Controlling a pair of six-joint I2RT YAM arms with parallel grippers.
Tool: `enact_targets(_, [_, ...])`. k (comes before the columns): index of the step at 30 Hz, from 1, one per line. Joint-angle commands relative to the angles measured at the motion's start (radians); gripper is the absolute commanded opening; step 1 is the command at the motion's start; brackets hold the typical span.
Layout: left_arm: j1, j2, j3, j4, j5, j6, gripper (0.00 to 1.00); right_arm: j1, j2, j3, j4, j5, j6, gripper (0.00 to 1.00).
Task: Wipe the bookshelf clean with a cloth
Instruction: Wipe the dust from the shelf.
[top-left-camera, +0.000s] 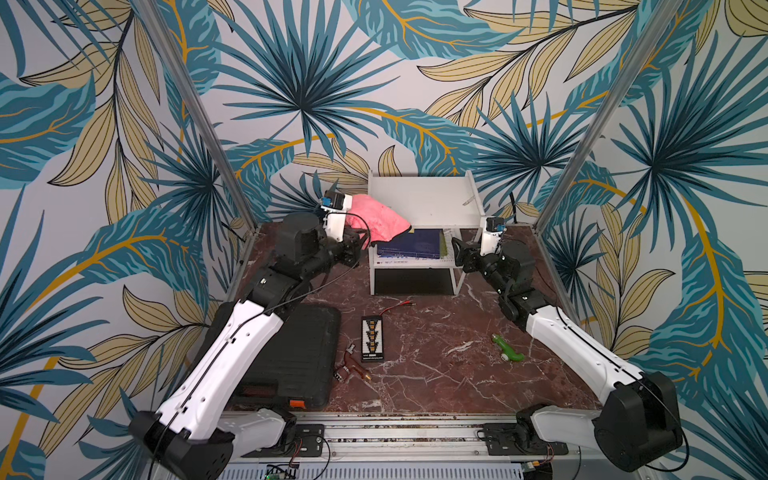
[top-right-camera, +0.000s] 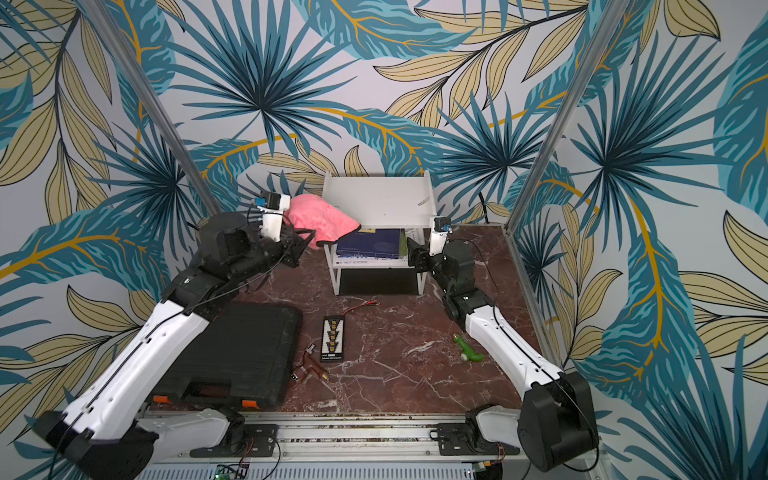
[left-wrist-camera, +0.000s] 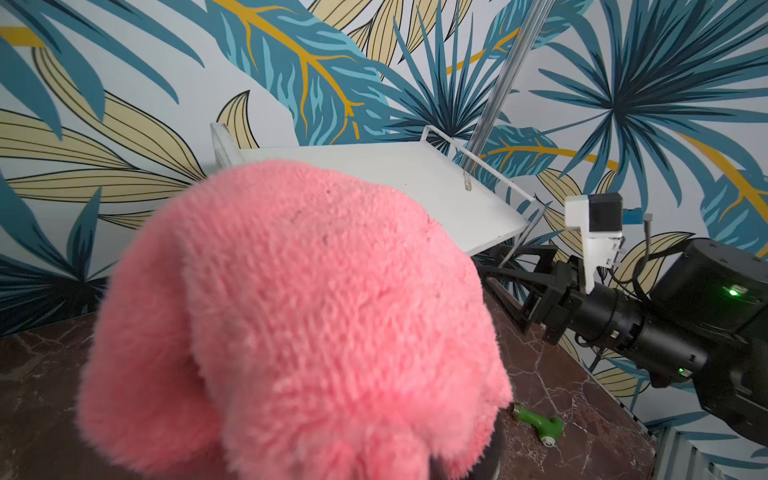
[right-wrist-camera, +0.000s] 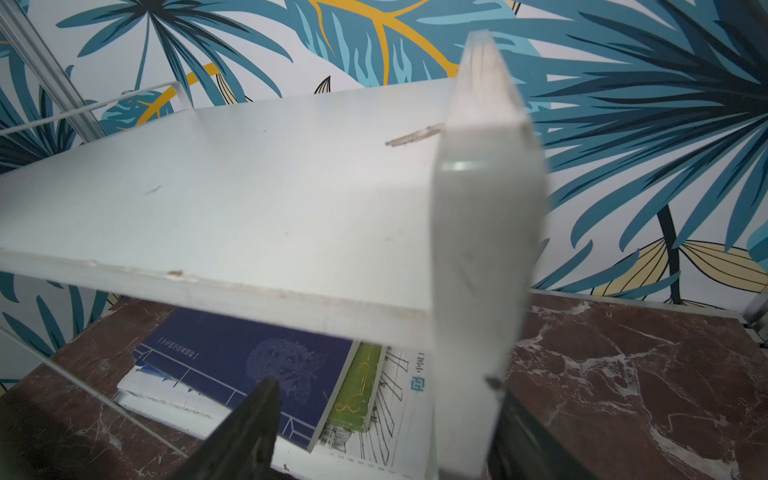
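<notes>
Pink fuzzy cloth, bunched at the white bookshelf, is clamped in the left gripper. Right gripper, jaws wide, straddles its side panel.

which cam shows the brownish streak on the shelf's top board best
The right wrist view: the streak is large and sharp on the bookshelf top board. Both top views show it as a tiny mark, the left wrist view as a small one.
</notes>
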Motion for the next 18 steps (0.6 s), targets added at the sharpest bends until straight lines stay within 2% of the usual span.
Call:
enact_targets(1, [0.001, -0.001, -0.073, 0.026, -0.038, -0.02, 0.0, 0.002, -0.029, -0.032, 0.025, 0.032, -0.005, 0.78])
enact_targets(5, [-0.002, 0.131, -0.036, 0.04, -0.045, 0.017, 0.0, 0.002, -0.03, -0.031, 0.027, 0.037, -0.011, 0.78])
enact_targets(8, [-0.016, 0.208, 0.02, -0.046, -0.086, 0.008, 0.0, 0.002, -0.032, -0.038, 0.027, 0.035, -0.007, 0.78])
enact_targets(12, [-0.116, 0.068, -0.09, -0.034, -0.141, 0.039, 0.0, 0.002, -0.042, -0.054, 0.026, 0.035, -0.012, 0.78])
enact_targets(15, [-0.13, -0.046, -0.128, -0.016, -0.04, 0.041, 0.0, 0.002, -0.043, -0.055, 0.025, 0.046, -0.025, 0.78])
enact_targets(18, [-0.139, -0.058, -0.02, -0.006, 0.157, 0.078, 0.0, 0.001, -0.04, -0.055, 0.031, 0.053, -0.026, 0.78])
